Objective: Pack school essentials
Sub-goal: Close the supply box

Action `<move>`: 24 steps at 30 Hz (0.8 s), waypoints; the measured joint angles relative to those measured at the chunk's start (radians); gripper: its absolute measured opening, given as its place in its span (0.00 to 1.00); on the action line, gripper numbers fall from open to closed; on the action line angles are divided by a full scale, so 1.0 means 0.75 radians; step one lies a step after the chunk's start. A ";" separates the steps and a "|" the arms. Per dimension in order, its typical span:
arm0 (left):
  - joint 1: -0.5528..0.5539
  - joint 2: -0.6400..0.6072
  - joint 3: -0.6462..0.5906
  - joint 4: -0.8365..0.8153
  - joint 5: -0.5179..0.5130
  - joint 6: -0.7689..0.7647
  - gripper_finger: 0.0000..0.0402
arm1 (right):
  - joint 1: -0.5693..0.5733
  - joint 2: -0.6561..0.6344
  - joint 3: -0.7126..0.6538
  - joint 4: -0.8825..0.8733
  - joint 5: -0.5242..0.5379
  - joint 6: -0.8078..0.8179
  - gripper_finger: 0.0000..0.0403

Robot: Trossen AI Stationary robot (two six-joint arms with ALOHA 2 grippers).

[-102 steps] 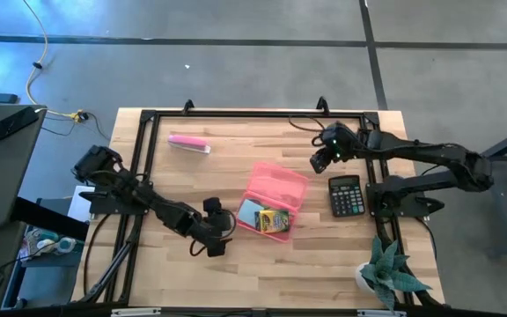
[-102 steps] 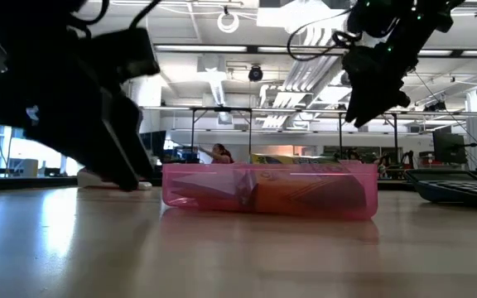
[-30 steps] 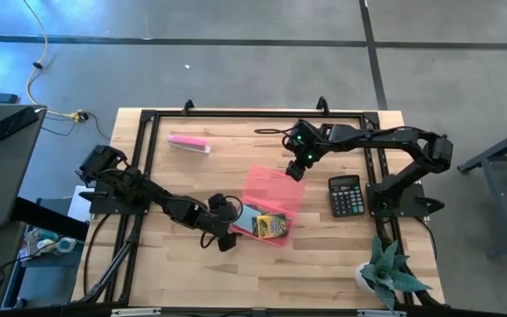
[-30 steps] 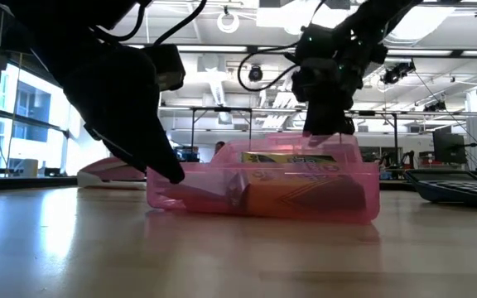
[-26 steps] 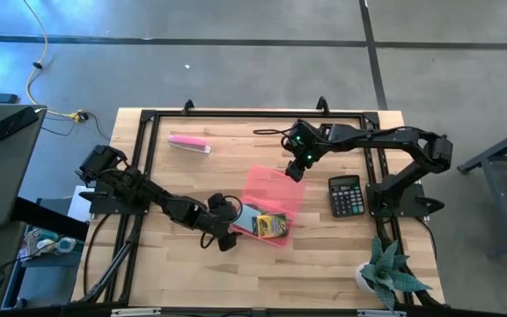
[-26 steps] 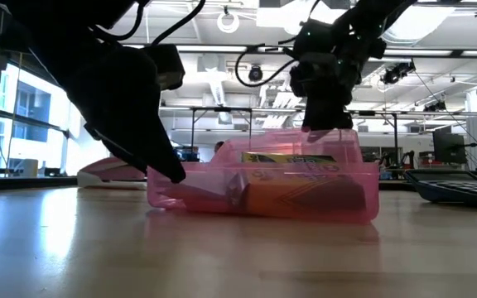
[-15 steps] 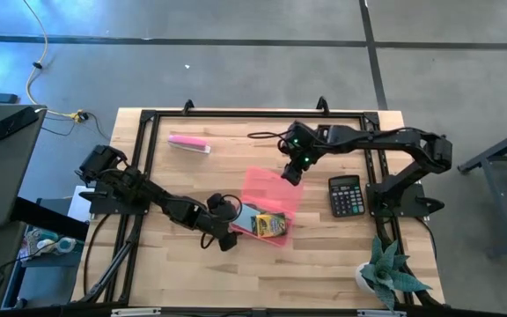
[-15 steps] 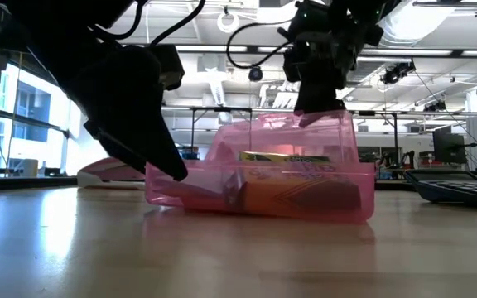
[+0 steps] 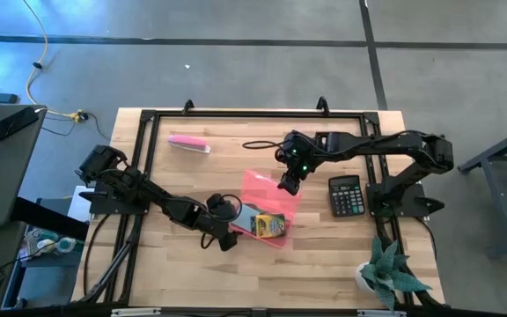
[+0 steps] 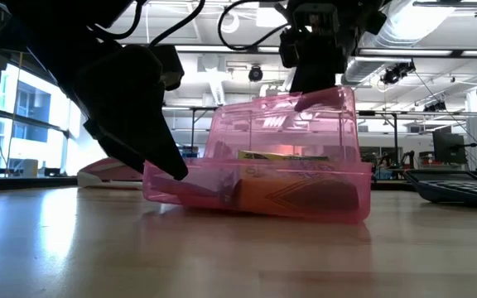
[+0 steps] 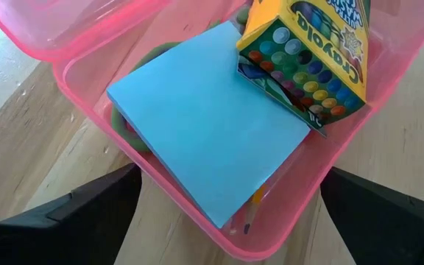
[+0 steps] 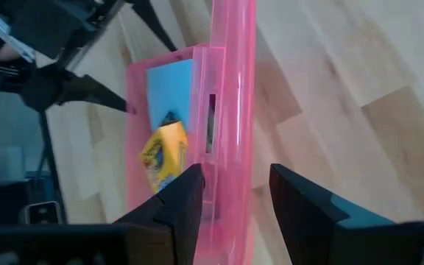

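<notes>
Two matte black jointed arms, looping black cables, green indicator light near right pincer (image 9: 289, 185), angular black fingers

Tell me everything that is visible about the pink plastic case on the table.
The pink case is translucent plastic, a shallow tray with a hinged lid. The lid stands about half raised, its edge pushed up by the right end effector. The left end effector, fingers wide open, straddles one end of the tray. Inside lie a light-blue note pad and a yellow-green crayon box. The case rests on the wooden table, near its middle.
</notes>
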 joint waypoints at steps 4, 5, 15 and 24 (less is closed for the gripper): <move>0.000 0.000 0.000 0.000 -0.001 -0.003 1.00 | 0.028 -0.006 0.000 0.026 -0.020 0.052 0.38; 0.000 0.000 0.000 0.001 -0.002 -0.004 1.00 | 0.034 -0.005 -0.001 0.033 -0.029 0.061 0.38; 0.004 0.000 0.000 0.005 -0.077 -0.039 1.00 | 0.129 -0.005 -0.005 0.071 -0.040 0.119 0.38; 0.003 0.000 0.000 0.005 -0.075 -0.061 1.00 | 0.253 0.005 -0.009 0.104 0.126 0.175 0.38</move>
